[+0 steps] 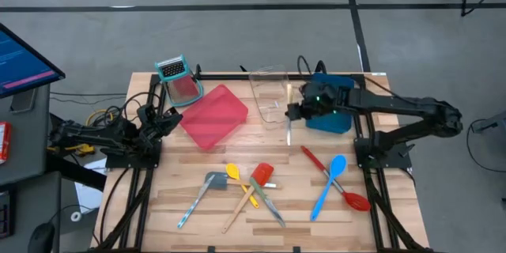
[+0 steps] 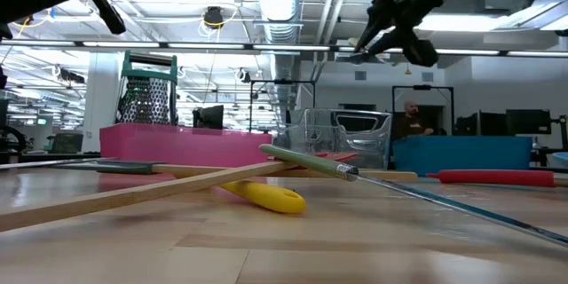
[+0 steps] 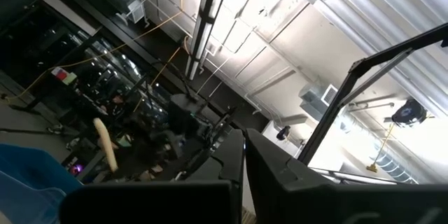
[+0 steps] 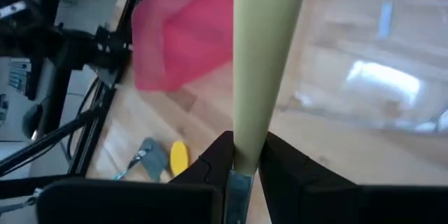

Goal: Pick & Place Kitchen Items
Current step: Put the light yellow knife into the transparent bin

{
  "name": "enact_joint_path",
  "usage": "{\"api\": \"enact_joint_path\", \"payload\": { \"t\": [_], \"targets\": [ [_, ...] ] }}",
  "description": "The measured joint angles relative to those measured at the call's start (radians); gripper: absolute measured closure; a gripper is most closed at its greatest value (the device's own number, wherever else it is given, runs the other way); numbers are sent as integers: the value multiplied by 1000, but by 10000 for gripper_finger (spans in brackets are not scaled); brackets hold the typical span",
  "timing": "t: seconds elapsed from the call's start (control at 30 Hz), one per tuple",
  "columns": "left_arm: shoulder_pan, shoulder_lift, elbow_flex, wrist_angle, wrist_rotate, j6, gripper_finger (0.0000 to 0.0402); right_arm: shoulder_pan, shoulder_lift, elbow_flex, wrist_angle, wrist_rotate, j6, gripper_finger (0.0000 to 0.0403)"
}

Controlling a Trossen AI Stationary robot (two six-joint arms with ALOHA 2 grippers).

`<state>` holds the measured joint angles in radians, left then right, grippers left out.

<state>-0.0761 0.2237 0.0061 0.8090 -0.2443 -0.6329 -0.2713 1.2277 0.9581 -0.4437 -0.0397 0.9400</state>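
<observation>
Two dark, matte-black jointed arms, each showing slim tubular links and blocky joint housings. The right arm (image 1: 411, 111) is glowing with a small green indicator light on the wrist block just behind its gripper. The left arm (image 1: 103, 134) is trailing black and yellow cables beside its base. Each gripper is ending in two angular black fingers (image 4: 280, 164).
</observation>
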Motion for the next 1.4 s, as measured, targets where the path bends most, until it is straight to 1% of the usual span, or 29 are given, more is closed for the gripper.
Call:
{"api": "enact_joint_path", "payload": {
  "t": [0.2, 0.27, 0.4, 0.5, 0.67, 0.83, 0.97, 1.1, 1.4],
  "targets": [
    [0, 0, 0, 1, 4, 0, 399, -141, -6, 0, 7, -43, -80, 345],
    [0, 0, 0, 1, 4, 1, 399, -186, -5, 0, 23, -74, -108, 345],
    [0, 0, 0, 1, 4, 4, 399, -251, 9, 1, 126, -146, -148, 345],
    [0, 0, 0, 1, 4, 4, 399, -269, 45, 30, 142, -170, -183, 345],
    [0, 0, 0, 1, 3, 6, 399, -283, 149, 178, 83, -169, -313, 345],
    [0, 0, 0, 0, 0, 7, 399, -281, 294, 355, -41, -117, -412, 345],
    [0, 0, 0, 0, 0, 7, 399, -282, 412, 451, -120, -71, -449, 345],
    [0, 0, 0, 0, 0, 7, 399, -282, 497, 499, -147, -60, -453, 345],
    [0, 0, 0, 0, 4, 7, 399, -282, 617, 509, -165, -59, -479, 345]
  ]
}}
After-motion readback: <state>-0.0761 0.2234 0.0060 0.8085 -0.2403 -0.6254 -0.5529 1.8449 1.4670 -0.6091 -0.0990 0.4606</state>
